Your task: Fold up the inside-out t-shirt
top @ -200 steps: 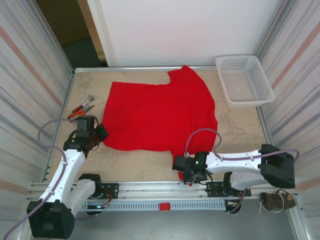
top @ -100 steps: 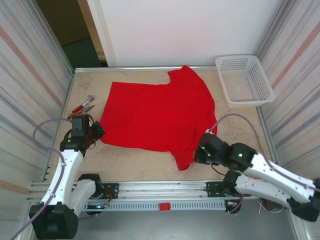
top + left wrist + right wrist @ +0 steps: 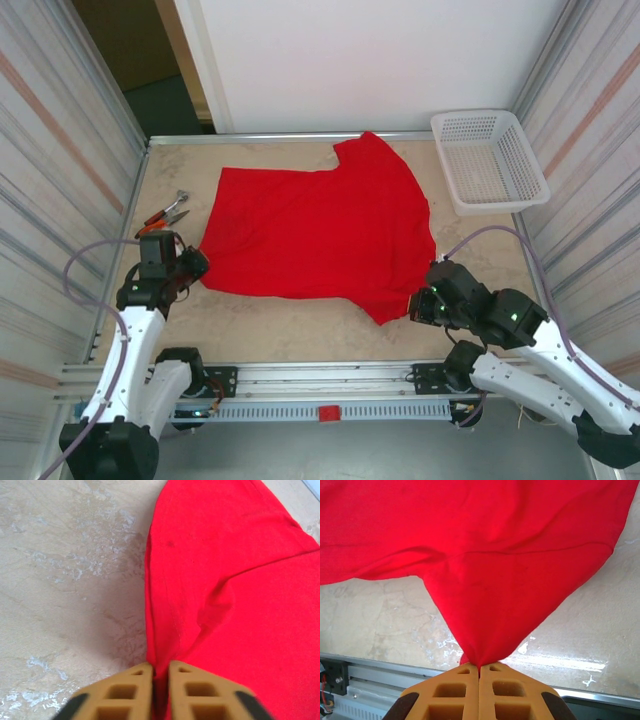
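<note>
The bright red t-shirt (image 3: 320,225) lies spread across the middle of the table, one sleeve pointing to the back edge. My left gripper (image 3: 192,264) is starting to open at the shirt's near-left corner; in the left wrist view the cloth (image 3: 225,595) runs up from between the tan fingers (image 3: 200,692). My right gripper (image 3: 418,306) is shut on the near-right corner, and the cloth (image 3: 495,570) is drawn to a taut point at its fingertips (image 3: 479,669). No tag or printed graphic is visible.
A white plastic basket (image 3: 488,160) stands at the back right corner. Orange-handled pliers (image 3: 165,214) lie at the left edge of the table (image 3: 280,320). Metal walls close in both sides, and a rail (image 3: 320,380) runs along the near edge.
My right gripper has risen and moved back from the near edge, dragging the shirt's near-right corner with it and stretching the hem. The left gripper shifted slightly and is starting to open.
</note>
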Controlling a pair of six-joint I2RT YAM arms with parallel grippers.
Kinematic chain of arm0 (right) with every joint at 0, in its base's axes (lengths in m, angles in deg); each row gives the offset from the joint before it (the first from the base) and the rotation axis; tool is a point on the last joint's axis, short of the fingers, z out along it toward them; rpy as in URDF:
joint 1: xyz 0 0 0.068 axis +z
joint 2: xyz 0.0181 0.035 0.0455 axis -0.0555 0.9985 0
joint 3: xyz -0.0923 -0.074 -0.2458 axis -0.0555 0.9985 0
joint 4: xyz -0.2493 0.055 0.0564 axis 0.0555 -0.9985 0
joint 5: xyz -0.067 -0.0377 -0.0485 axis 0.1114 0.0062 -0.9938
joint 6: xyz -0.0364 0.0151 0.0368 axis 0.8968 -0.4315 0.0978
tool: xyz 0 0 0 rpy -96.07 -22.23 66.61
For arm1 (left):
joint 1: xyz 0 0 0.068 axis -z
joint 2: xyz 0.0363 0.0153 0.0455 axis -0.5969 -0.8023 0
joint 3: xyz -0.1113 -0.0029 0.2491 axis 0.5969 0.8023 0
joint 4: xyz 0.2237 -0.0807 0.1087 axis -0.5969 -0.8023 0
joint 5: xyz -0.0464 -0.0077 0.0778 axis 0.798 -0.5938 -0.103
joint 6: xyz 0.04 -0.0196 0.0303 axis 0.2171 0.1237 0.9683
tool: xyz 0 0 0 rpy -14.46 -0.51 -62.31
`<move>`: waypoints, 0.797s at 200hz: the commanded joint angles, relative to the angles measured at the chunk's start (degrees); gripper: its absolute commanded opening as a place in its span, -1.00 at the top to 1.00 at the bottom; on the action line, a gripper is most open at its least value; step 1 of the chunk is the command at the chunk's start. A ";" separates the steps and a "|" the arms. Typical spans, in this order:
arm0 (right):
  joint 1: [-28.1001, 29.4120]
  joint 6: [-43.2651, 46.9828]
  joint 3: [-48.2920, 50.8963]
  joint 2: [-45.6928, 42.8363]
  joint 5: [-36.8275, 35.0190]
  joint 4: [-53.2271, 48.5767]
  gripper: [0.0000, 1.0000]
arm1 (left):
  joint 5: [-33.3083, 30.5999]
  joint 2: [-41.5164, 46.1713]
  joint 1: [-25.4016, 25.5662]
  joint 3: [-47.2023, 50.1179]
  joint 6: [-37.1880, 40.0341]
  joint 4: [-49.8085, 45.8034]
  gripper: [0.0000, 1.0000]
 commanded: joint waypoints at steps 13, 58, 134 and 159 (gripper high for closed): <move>-0.39 0.44 2.22 -0.78 0.88 -0.41 1.00 | 0.02 -0.39 -0.44 1.56 0.99 -2.96 -0.06; -0.38 -0.22 3.36 -1.60 1.19 -0.10 1.00 | -0.70 5.61 3.02 6.96 -4.75 -8.27 -0.08; -1.09 0.31 2.55 -2.83 -1.18 -3.09 1.00 | -15.89 11.52 14.60 12.74 -25.48 -18.85 -0.07; -1.31 0.46 2.93 -2.98 -1.03 -3.09 1.00 | -17.55 8.72 14.53 13.77 -25.95 -14.89 -0.07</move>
